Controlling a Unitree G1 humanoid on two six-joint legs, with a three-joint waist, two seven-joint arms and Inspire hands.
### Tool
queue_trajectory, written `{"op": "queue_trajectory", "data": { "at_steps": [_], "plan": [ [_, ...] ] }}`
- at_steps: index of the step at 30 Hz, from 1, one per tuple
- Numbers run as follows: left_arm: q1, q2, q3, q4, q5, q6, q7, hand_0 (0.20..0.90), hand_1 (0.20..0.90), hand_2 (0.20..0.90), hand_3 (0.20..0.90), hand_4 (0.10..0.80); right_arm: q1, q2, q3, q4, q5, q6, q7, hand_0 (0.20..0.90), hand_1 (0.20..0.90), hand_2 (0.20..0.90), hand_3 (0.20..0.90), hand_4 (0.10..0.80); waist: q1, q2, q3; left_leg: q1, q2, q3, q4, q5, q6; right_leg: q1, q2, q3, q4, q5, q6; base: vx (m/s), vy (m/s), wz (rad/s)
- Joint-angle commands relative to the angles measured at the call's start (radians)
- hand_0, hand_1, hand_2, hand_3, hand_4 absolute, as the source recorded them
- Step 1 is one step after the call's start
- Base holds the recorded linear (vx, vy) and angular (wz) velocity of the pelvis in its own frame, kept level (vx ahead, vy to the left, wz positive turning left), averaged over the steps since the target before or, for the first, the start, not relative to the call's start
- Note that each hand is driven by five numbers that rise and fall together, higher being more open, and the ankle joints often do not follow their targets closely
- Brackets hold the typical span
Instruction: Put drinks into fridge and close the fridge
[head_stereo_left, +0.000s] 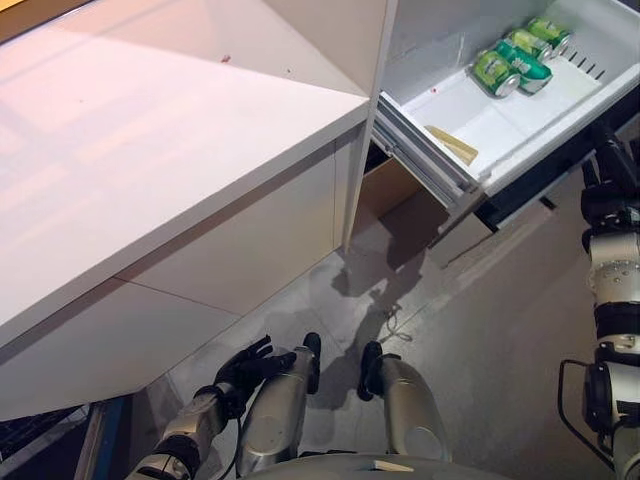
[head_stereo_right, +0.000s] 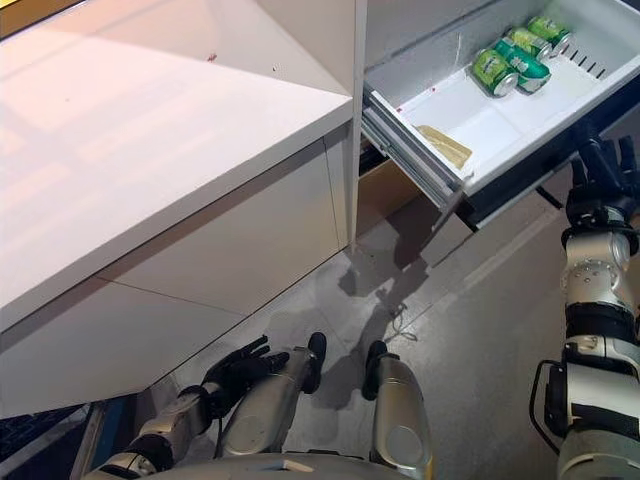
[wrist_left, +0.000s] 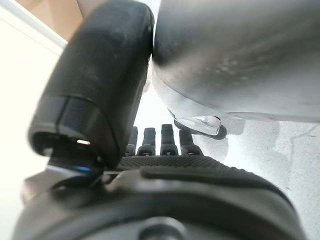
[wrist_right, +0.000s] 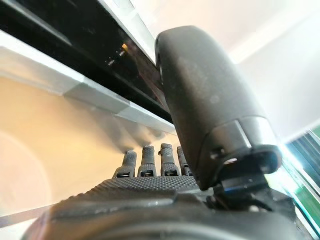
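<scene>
right robot hand (head_stereo_right: 600, 175) open-fingered by fridge drawer (head_stereo_right: 520, 140) | four green cans (head_stereo_right: 518, 55) inside

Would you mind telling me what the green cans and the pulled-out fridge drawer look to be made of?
The green cans look like thin metal with a glossy printed skin: one shows a bare silvery end. The fridge drawer seems to be smooth white plastic, judging by its moulded walls and the slots cut near its far end, though painted metal cannot be ruled out.

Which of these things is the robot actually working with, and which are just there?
Part of the job:
four green drink cans
open white fridge drawer
right hand at the drawer's front
left hand, idle

Just there:
white counter
tan paper in the drawer
</scene>
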Motion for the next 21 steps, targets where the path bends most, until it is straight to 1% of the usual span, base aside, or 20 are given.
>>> {"op": "queue_trajectory", "data": {
  "at_steps": [1, 5, 6, 13, 18, 19, 21],
  "plan": [
    [0.094, 0.059, -0.059, -0.032, 0.012, -0.002, 0.005, 0.900, 0.900, 0.900, 0.900, 0.800, -0.225, 0.012, 0.156, -0.061, -0.025, 0.006, 0.162, 0.900, 0.900, 0.900, 0.900, 0.800, 0.132, 0.021, -0.019, 0.080, 0.001, -0.034, -0.114, -0.002, 0.035, 0.087, -0.003, -0.025, 0.056, -0.057, -0.022, 0.036, 0.001, 0.27],
    [0.107, 0.065, -0.047, -0.025, 0.020, 0.004, -0.007, 0.900, 0.900, 0.900, 0.900, 0.800, -0.272, 0.011, 0.185, -0.026, -0.046, -0.012, 0.157, 0.900, 0.900, 0.900, 0.900, 0.800, 0.162, 0.031, -0.039, 0.114, -0.002, -0.059, -0.147, 0.010, 0.022, 0.143, -0.019, -0.065, 0.040, -0.073, -0.027, 0.133, 0.003, 0.32],
    [0.111, 0.064, -0.044, -0.024, 0.018, 0.004, -0.006, 0.900, 0.900, 0.900, 0.900, 0.800, -0.275, 0.010, 0.190, -0.021, -0.049, -0.014, 0.159, 0.900, 0.900, 0.900, 0.900, 0.800, 0.164, 0.026, -0.044, 0.129, -0.005, -0.065, -0.147, -0.014, 0.018, 0.160, -0.020, -0.057, 0.043, -0.099, -0.021, 0.211, -0.015, 0.34],
    [0.142, 0.079, -0.027, -0.018, 0.049, 0.014, -0.033, 0.900, 0.900, 0.900, 0.900, 0.800, -0.299, 0.003, 0.208, 0.031, -0.070, -0.024, 0.134, 0.900, 0.900, 0.900, 0.900, 0.800, 0.205, 0.023, -0.077, 0.189, -0.009, -0.096, -0.190, -0.008, 0.006, 0.249, -0.038, -0.100, 0.006, -0.115, -0.015, 0.114, 0.004, 0.35],
    [0.163, 0.082, -0.011, -0.006, 0.085, 0.031, -0.042, 0.900, 0.900, 0.900, 0.900, 0.800, -0.297, -0.005, 0.207, 0.051, -0.080, -0.024, 0.122, 0.900, 0.900, 0.900, 0.900, 0.800, 0.218, 0.014, -0.105, 0.225, -0.013, -0.108, -0.202, -0.017, 0.006, 0.306, -0.037, -0.111, -0.034, -0.113, -0.011, 0.095, 0.023, 0.19],
    [0.166, 0.083, -0.009, -0.004, 0.095, 0.031, -0.045, 0.900, 0.900, 0.900, 0.900, 0.800, -0.296, -0.006, 0.205, 0.054, -0.086, -0.025, 0.120, 0.900, 0.900, 0.900, 0.900, 0.800, 0.219, 0.020, -0.106, 0.220, -0.012, -0.108, -0.204, 0.004, 0.010, 0.306, -0.038, -0.126, -0.044, -0.090, -0.014, -0.012, 0.052, 0.18],
    [0.175, 0.086, -0.008, 0.000, 0.109, 0.034, -0.048, 0.900, 0.900, 0.900, 0.900, 0.800, -0.291, -0.010, 0.207, 0.051, -0.095, -0.037, 0.106, 0.900, 0.900, 0.900, 0.900, 0.800, 0.220, 0.016, -0.112, 0.230, -0.015, -0.108, -0.203, -0.004, 0.013, 0.319, -0.036, -0.124, -0.055, -0.088, -0.012, 0.031, 0.029, 0.07]
  ]
}}
